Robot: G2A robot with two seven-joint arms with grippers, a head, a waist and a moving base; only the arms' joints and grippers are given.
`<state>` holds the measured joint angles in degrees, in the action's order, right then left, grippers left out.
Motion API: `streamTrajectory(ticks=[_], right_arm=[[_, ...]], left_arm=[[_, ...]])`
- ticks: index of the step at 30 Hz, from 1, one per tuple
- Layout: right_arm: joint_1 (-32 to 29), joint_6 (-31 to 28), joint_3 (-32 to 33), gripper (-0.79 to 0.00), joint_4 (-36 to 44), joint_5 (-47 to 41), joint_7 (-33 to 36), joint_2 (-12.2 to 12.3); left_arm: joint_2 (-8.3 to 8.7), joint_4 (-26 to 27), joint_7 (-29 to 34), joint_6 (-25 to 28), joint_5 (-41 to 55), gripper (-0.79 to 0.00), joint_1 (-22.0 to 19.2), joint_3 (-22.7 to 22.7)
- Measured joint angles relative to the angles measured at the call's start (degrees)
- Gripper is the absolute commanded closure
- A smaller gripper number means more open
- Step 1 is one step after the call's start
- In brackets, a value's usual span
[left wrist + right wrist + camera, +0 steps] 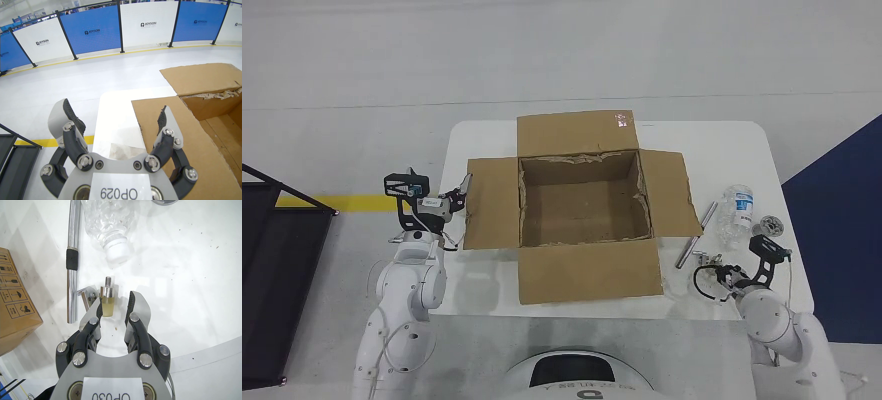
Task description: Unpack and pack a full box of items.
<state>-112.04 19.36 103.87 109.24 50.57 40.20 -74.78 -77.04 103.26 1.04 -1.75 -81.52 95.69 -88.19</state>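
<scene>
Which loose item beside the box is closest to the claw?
The yellowish peg with a threaded metal tip, just ahead of the right gripper; bottle and rod lie farther.

An industrial hall set up as a robot work cell. A fence (94,37) of blue and white perforated panels on black posts rings a wide, pale, smooth floor (542,60) marked with a yellow line (342,201). Inside it stand a white table (722,150) bearing an open box (584,210) and a black rack (267,270) just beside the line.
</scene>
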Motion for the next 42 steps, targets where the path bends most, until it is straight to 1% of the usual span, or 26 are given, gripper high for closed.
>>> streamTrajectory(ticks=[3, 11, 17, 21, 23, 25, 26, 27, 30, 33, 37, 42], right_arm=[[0.92, 0.79, -0.74, -0.262, -0.40, 0.99, 0.68, 0.05], [2.13, 2.15, -2.07, -0.240, -0.50, 2.78, 1.55, 0.13], [3.74, 3.27, -3.08, -0.286, -1.60, 4.20, 3.08, 0.23], [4.00, 3.23, -3.53, -0.262, -1.80, 4.74, 3.31, 0.27], [4.03, 3.24, -3.62, -0.188, -1.89, 4.87, 3.40, 0.29], [4.09, 3.24, -3.63, -0.037, -2.01, 5.02, 3.49, 0.32], [4.09, 3.17, -3.53, 0.000, -2.06, 4.98, 3.52, 0.34], [4.03, 2.92, -3.31, 0.000, -2.06, 4.77, 3.59, 0.36], [2.95, 0.70, -1.15, 0.000, -1.42, 2.57, 3.82, 0.52], [0.75, -2.80, 2.39, 0.000, -0.29, -1.64, 3.34, 0.65], [-2.31, -7.32, 6.31, 0.000, 1.32, -8.30, 1.30, 0.59], [-5.59, -14.12, 8.76, 0.000, 2.67, -16.39, -1.81, 0.34]], left_arm=[[0.00, 0.00, 0.00, 0.00, 0.00, -0.785, 0.00, 0.00], [0.00, 0.00, 0.00, 0.00, 0.00, -0.785, 0.00, 0.00], [0.00, 0.00, 0.00, 0.00, 0.00, -0.785, 0.00, 0.00], [0.00, 0.00, 0.00, 0.00, 0.00, -0.785, 0.00, 0.00], [0.00, 0.00, 0.00, 0.00, 0.00, -0.785, 0.00, 0.00], [0.00, 0.00, 0.00, 0.00, 0.00, -0.785, 0.00, 0.00], [0.00, 0.00, 0.00, 0.00, 0.00, -0.785, 0.00, 0.00], [0.00, 0.00, 0.00, 0.00, 0.00, -0.785, 0.00, 0.00], [0.00, 0.00, 0.00, 0.00, 0.00, -0.785, 0.00, 0.00], [0.00, 0.00, 0.00, 0.00, 0.00, -0.785, 0.00, 0.00], [0.00, 0.00, 0.00, 0.00, 0.00, -0.785, 0.00, 0.00], [0.00, 0.00, 0.00, 0.00, 0.00, -0.785, 0.00, 0.00]])
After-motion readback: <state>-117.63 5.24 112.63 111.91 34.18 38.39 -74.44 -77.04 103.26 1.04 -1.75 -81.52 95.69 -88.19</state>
